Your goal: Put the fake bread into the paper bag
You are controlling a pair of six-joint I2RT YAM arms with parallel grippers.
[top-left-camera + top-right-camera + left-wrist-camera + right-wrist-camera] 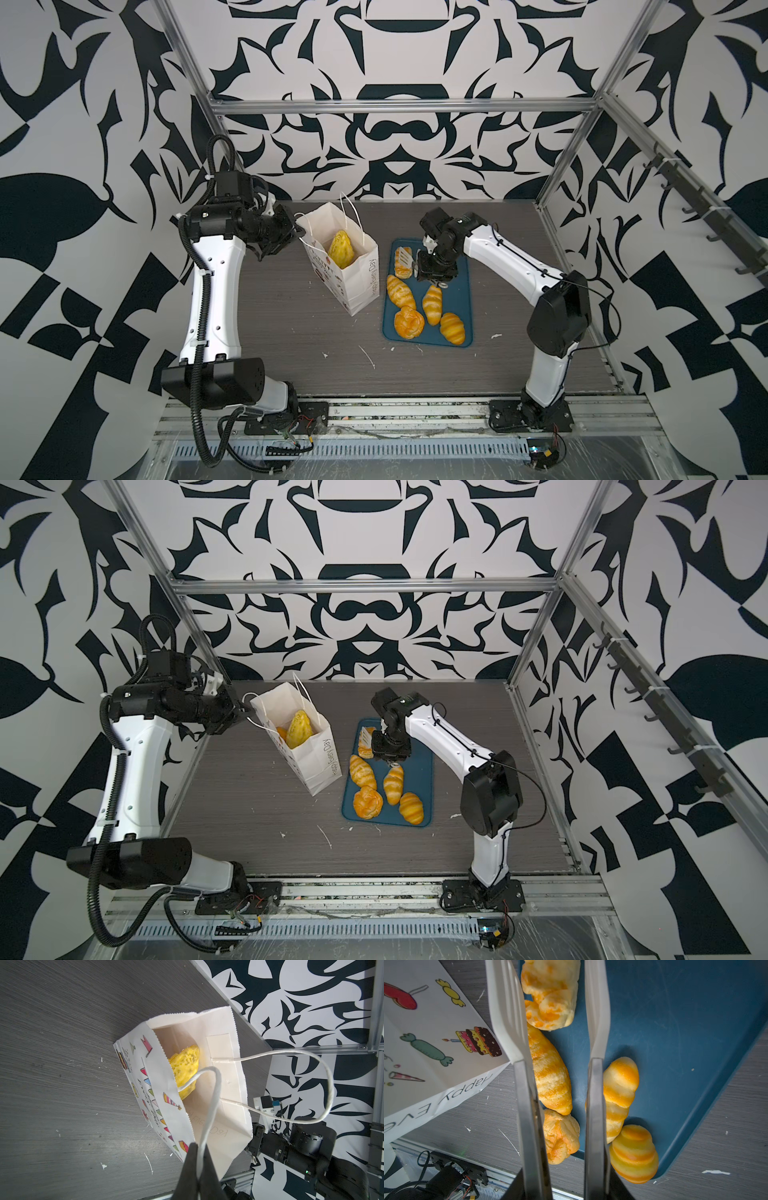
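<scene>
We find the counter (291, 332) grey, wood-grained and flecked with white. The paper bag (357, 286) stands on it, matte white with a saw-tooth rim. Its walls hide all but the top of a knobbly yellow loaf (340, 249), and an orange piece (281, 733) beside the loaf is too hidden to name. Just beside the bag lies a flat teal tray (461, 291) bearing the remaining fake bread (400, 291), all glossy and some striped. The right arm partly covers the lattice pastry (402, 262).

The right pincer (552, 991) holds its white blades partway apart around that pastry; whether they grip it we cannot tell. The left pincer (199, 1147) is clamped tight on a thin cord handle (209, 1105).
</scene>
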